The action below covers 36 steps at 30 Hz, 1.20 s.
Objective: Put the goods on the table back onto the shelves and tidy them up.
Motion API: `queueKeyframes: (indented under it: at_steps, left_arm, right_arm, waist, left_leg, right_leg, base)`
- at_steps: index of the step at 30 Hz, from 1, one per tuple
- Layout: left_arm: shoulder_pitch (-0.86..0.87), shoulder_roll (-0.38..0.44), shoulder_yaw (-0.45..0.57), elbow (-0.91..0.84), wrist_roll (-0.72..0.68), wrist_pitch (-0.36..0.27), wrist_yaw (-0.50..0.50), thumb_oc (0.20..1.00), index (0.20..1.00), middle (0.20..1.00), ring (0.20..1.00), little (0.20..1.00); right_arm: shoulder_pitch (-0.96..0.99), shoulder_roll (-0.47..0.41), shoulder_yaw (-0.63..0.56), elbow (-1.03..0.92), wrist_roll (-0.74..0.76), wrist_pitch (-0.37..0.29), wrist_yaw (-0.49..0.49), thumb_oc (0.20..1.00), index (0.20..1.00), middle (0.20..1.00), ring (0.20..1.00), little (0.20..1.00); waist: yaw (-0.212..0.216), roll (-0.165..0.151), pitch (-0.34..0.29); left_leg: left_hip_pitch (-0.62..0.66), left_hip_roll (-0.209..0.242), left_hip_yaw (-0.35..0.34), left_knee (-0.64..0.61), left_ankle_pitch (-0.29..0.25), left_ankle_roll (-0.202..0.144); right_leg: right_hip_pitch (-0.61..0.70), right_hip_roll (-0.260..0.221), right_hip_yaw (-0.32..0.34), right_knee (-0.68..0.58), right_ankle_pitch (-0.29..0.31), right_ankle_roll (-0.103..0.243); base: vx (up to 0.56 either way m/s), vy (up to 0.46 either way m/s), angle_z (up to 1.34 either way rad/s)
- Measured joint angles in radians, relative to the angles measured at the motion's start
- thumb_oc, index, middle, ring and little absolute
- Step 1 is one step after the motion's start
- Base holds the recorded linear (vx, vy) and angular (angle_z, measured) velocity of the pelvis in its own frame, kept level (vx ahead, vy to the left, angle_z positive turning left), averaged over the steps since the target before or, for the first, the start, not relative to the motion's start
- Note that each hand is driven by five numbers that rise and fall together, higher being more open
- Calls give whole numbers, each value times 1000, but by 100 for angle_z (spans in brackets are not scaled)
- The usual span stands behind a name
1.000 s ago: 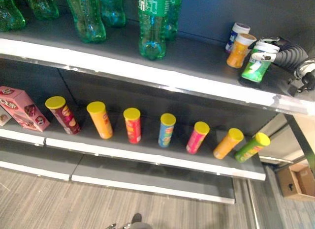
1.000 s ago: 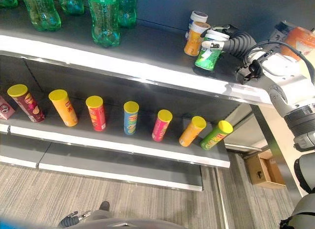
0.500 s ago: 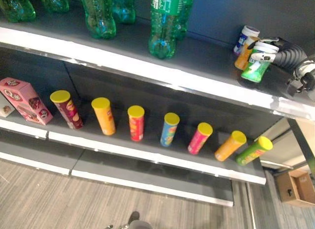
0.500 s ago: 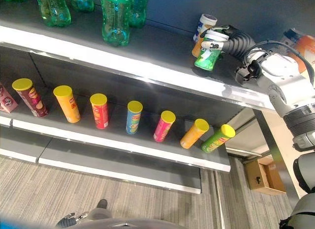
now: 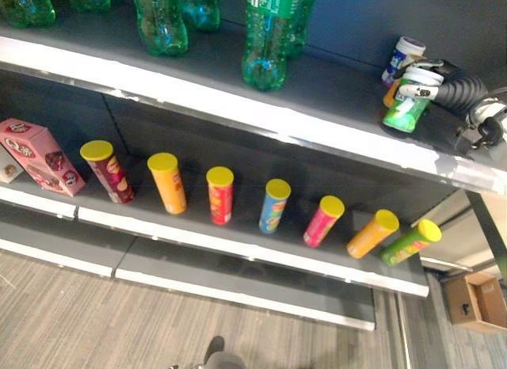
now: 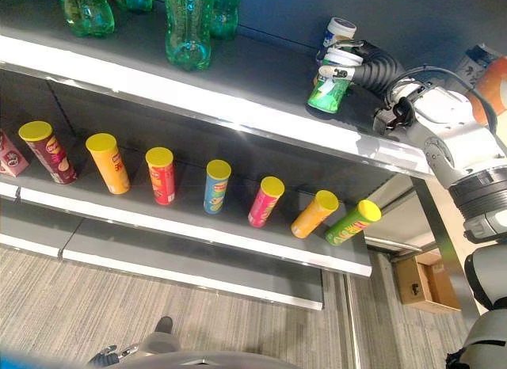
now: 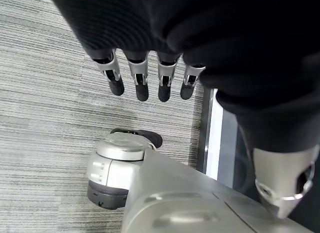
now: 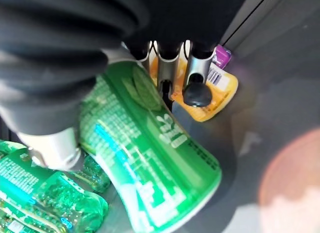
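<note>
Green can [image 6: 329,90] in right hand [image 6: 346,58], seven tubes [image 6: 215,185] below.

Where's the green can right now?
The green can is on the upper shelf at its right end, tilted, gripped by the right robot hand, just before the orange can.

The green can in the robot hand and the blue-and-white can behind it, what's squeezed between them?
An orange can, mostly hidden behind the green can held by the right robot hand, before the blue-and-white can.
</note>
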Motion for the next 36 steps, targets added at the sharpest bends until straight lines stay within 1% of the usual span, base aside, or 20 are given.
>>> queueKeyframes:
  at_steps: [6,7,10,14,17,18,30,36]
  left_arm:
    - [0,0,10,0,-34,0,0,1000,1000,1000,1000,1000]
    - [0,0,12,0,-34,0,0,1000,1000,1000,1000,1000]
    - [0,0,20,0,-34,0,1,1000,1000,1000,1000,1000]
    - [2,0,29,-1,-34,0,2,1000,1000,1000,1000,1000]
    - [1,0,29,-2,-34,0,3,1000,1000,1000,1000,1000]
    - [1,0,29,-3,-34,0,4,1000,1000,1000,1000,1000]
    - [8,0,29,-10,-34,0,6,1000,1000,1000,1000,1000]
    - [9,0,30,-6,-34,0,7,1000,1000,1000,1000,1000]
  right_arm:
    - [0,0,-6,0,-5,0,-2,200,200,200,200,200]
    - [0,0,-9,0,-24,0,-4,200,200,200,200,200]
    - [10,0,-36,-9,-53,-5,-37,200,200,200,200,200]
    - [41,0,-98,-10,-82,-12,-51,200,200,200,200,200]
    - [47,0,-103,-13,-105,-14,-70,200,200,200,200,200]
    - [61,0,-105,-13,-119,-30,-81,200,200,200,200,200]
    - [133,9,-150,-40,-119,-32,-86,200,200,200,200,200]
    - [156,47,-187,-54,-119,-34,-96,200,200,200,200,200]
  waist:
    - [-2,0,1]
    - [-3,0,1]
    - [-3,3,4]
    - [-2,7,7]
    - [-4,10,9]
    - [-4,11,9]
    - [-3,14,11]
    - [-3,18,13]
  left_leg:
    - [1,0,1,0,0,0]
    - [1,0,1,0,0,0]
    - [2,0,1,0,0,0]
    - [2,0,1,0,0,0]
    - [2,0,1,0,0,0]
    - [3,0,1,0,0,0]
    - [7,0,3,1,0,0]
    - [10,-1,4,1,0,0]
  right_leg:
    - [0,0,0,0,0,0]
    - [0,0,1,0,0,0]
    - [0,0,1,0,0,0]
    - [1,0,1,0,0,0]
    - [1,0,1,0,0,0]
    - [1,0,1,0,0,0]
    - [4,0,4,0,1,-1]
    - [7,-1,5,0,1,-1]
  base:
    - [0,0,0]
    - [0,0,0]
    - [0,0,0]
    - [0,0,0]
    - [0,0,0]
    - [0,0,0]
    - [0,0,0]
    - [0,0,0]
